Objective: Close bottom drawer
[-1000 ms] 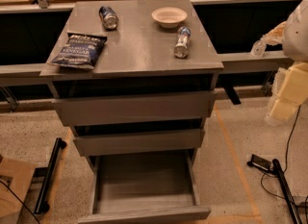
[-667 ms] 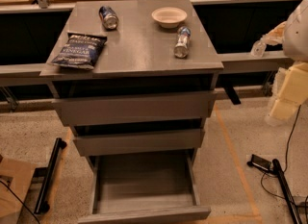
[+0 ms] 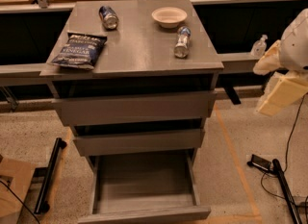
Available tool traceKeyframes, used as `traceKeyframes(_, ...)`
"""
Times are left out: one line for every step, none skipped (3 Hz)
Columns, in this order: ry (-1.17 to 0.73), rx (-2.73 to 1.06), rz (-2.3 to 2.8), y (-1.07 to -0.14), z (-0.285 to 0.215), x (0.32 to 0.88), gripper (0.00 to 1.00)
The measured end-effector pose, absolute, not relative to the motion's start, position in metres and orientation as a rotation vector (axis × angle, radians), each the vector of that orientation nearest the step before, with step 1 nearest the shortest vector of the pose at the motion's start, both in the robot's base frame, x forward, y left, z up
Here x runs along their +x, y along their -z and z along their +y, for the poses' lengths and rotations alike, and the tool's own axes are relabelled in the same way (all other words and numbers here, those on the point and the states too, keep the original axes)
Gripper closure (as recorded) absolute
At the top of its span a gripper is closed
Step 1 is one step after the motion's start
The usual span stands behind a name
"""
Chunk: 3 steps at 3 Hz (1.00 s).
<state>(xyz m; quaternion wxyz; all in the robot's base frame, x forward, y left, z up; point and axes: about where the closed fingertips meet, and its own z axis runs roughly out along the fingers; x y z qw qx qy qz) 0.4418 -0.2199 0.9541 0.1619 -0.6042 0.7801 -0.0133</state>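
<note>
The grey cabinet (image 3: 134,57) stands in the middle of the camera view. Its bottom drawer (image 3: 144,214) is pulled far out toward me, and its shallow empty tray (image 3: 144,180) shows. The middle drawer front (image 3: 139,142) and the top drawer front (image 3: 134,108) stand slightly proud above it. My arm and gripper (image 3: 283,89) show as cream and white parts at the right edge. They are held higher than the cabinet top, well to the right of the cabinet and touching nothing.
On the cabinet top lie a dark chip bag (image 3: 79,50), a can (image 3: 108,16), a white bowl (image 3: 169,16) and a bottle on its side (image 3: 182,41). A black bar (image 3: 50,175) and a cardboard box (image 3: 12,189) are on the floor at left. Cables and a black device (image 3: 262,163) lie at right.
</note>
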Motion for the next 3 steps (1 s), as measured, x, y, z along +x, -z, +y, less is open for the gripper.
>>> traceKeyframes(-0.101,-1.731,2.183,-0.901,-0.222,0.447,0.61)
traceKeyframes(-0.183,-1.681,2.172,-0.817,-0.224,0.469,0.92)
traceKeyframes(-0.169,-1.681,2.165,-0.824,-0.223,0.47,1.0)
